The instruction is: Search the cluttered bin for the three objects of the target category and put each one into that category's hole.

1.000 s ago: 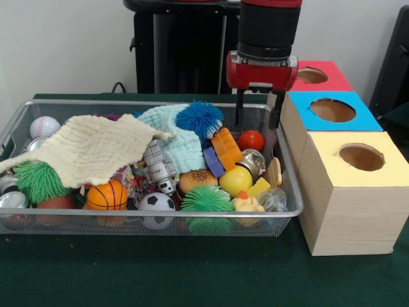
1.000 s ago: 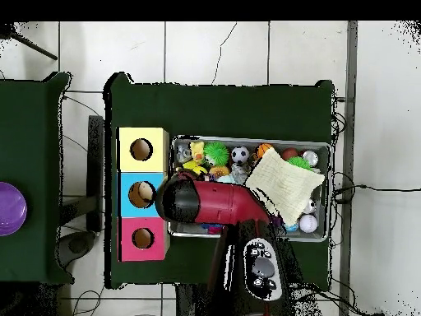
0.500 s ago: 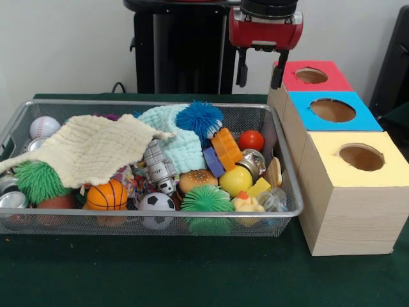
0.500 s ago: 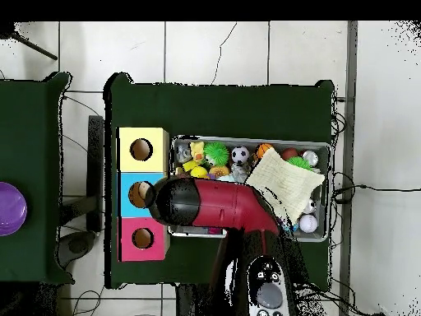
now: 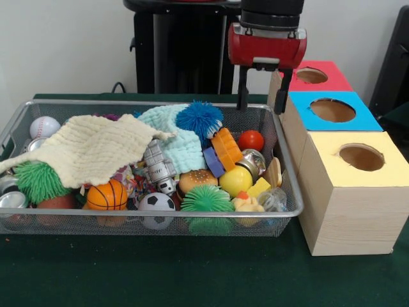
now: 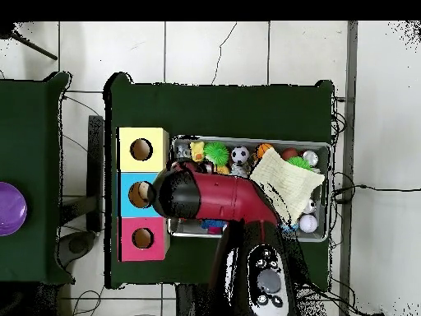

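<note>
Clutter fills a silver wire-mesh bin [image 5: 289,192] on the green-covered table [image 5: 160,275]. The red and black tool [image 5: 262,97] hangs over the bin's far corner beside the boxes, its two dark fingers [image 5: 243,89] spread apart and holding nothing. Three wooden boxes line the bin's end, topped red [image 5: 326,82], blue [image 5: 361,115] and yellow [image 5: 383,167], each with a round hole. Which category is wanted cannot be told. The small red ball [image 5: 251,139] lies nearest below the tool; it looks light, smooth and likely slippery, best pinched across its middle. A cream knitted cloth [image 5: 89,148] covers the bin's other half, soft and limp, possibly hiding more.
</note>
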Controlling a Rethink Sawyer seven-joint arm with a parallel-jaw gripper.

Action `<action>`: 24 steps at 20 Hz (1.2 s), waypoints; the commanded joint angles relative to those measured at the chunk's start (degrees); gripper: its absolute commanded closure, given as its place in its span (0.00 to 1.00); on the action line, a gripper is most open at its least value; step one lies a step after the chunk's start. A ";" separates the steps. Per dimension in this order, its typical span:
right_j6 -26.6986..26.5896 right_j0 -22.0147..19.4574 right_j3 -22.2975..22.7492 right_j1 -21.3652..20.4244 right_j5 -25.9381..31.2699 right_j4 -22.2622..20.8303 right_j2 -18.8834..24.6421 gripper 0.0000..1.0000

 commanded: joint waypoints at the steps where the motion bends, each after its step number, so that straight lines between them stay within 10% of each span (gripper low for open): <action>1: 4.56 0.14 -7.34 6.61 -0.49 -2.19 2.57 0.00; 24: 6.95 0.79 -12.21 19.02 -20.00 -1.59 1.26 0.00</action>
